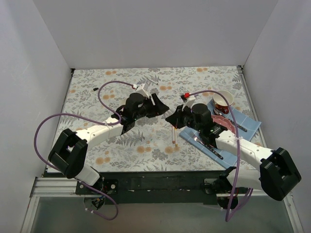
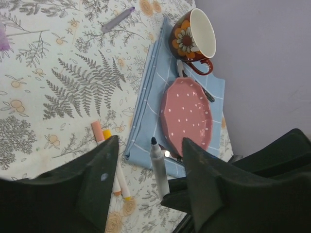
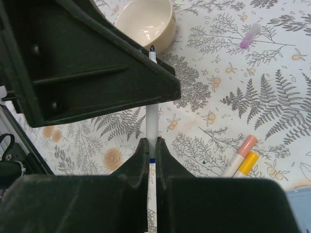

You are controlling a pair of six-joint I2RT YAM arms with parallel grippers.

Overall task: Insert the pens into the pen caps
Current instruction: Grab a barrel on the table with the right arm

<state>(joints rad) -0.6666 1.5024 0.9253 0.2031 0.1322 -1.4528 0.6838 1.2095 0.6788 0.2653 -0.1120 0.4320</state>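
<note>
My right gripper (image 3: 151, 141) is shut on a white pen (image 3: 152, 121) with a blue band, its dark tip pointing up and away. In the left wrist view that pen (image 2: 159, 170) stands between the fingers of my left gripper (image 2: 150, 141), which are apart and do not touch it. From above, the left gripper (image 1: 158, 104) and the right gripper (image 1: 171, 119) meet over the middle of the cloth. A pink-ended pen (image 2: 97, 131) and a yellow-ended pen (image 2: 108, 135) lie side by side on the cloth. A purple pen or cap (image 2: 118, 19) lies farther off. A tiny dark cap (image 1: 95, 89) sits far left.
A blue napkin (image 2: 146, 97) carries a pink dotted plate (image 2: 187, 114), grey cutlery (image 2: 194, 82) and a brown flowered cup (image 2: 194, 36) at the right. A cream bowl (image 3: 146, 22) shows behind the left finger. White walls enclose the floral cloth (image 1: 97, 107).
</note>
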